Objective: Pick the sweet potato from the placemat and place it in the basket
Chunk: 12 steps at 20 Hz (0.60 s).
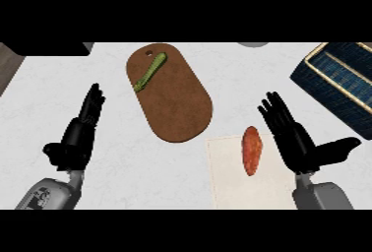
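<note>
Pale, faintly marbled counter [44, 108] fills the head view, with a dark block at the 11 o'clock corner and a small grey shape cut off at 12 o'clock.

One left hand [76, 140] comes up from 7 o'clock on its grey forearm, fingers straight and pointing toward 12, thumb out to the side, holding nothing and resting well apart from every object. One right hand [294, 140] rises from 5 o'clock, palm spread, fingers straight and leaning toward 11 o'clock, thumb stretched toward 3 o'clock; it also has hold of nothing.

One sweet potato [251, 150], orange and slender, lies lengthwise on the single cream placemat [232, 189] at about 4 o'clock from the view's middle, just beside the right hand's fingers at their 9 o'clock side; whether they touch cannot be told.

One brown oval cutting board [174, 108] sits just above the middle, its lower end near the placemat's top edge. One green vegetable [150, 73] lies near the board's 12 o'clock end. One dark blue basket [320, 81] with a tan rim stands at 2 o'clock, partly cut off.
</note>
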{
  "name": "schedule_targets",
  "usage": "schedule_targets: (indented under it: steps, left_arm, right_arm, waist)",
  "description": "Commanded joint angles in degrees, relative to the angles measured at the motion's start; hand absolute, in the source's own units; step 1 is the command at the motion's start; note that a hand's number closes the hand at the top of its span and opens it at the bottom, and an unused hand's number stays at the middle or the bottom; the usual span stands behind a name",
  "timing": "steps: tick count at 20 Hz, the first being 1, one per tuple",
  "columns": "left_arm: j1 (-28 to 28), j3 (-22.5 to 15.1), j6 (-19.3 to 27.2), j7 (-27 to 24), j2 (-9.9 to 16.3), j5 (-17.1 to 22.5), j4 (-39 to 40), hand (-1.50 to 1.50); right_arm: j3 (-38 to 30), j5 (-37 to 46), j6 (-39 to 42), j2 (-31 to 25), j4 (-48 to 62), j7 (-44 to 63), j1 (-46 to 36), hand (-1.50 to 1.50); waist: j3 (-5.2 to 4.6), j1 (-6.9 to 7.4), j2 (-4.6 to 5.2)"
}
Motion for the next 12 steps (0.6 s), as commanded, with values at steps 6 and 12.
schedule_targets:
  steps: [6, 12]
  left_arm:
    - [5.94, 4.90, 1.31, -1.44, -0.58, 3.16, -4.15, 0.00]
    - [6.20, 1.23, 0.42, -0.30, -4.16, 3.33, -4.56, 0.00]
  right_arm:
    - [-7.24, 14.82, -24.46, -4.00, -12.55, 0.02, 7.59, 1.50]
    - [14.39, 41.24, -41.62, 8.61, -9.99, 8.50, 2.66, -1.50]
  waist:
    - [-0.34, -2.19, -2.46]
    - [-0.24, 0.43, -1.46]
